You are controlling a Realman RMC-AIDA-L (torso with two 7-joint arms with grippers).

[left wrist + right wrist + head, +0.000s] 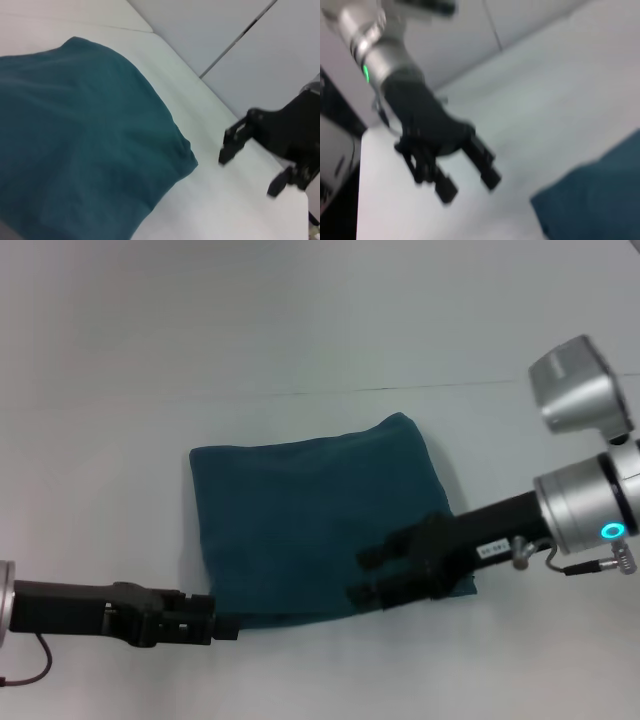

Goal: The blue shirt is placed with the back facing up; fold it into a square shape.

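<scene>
The blue shirt [315,530] lies on the white table, folded into a rough square with slightly uneven edges. It also shows in the left wrist view [75,140] and, as one corner, in the right wrist view [600,195]. My right gripper [365,577] is open and empty, hovering over the shirt's near right part. It shows in the left wrist view [249,174] past the shirt's corner. My left gripper [222,620] is open and empty at the shirt's near left corner, low over the table. It shows in the right wrist view [470,189] beside the shirt.
The white table [300,330] stretches around the shirt on all sides. A thin seam [380,390] runs across the table behind the shirt. A grey wall panel [260,50] stands beyond the table's edge.
</scene>
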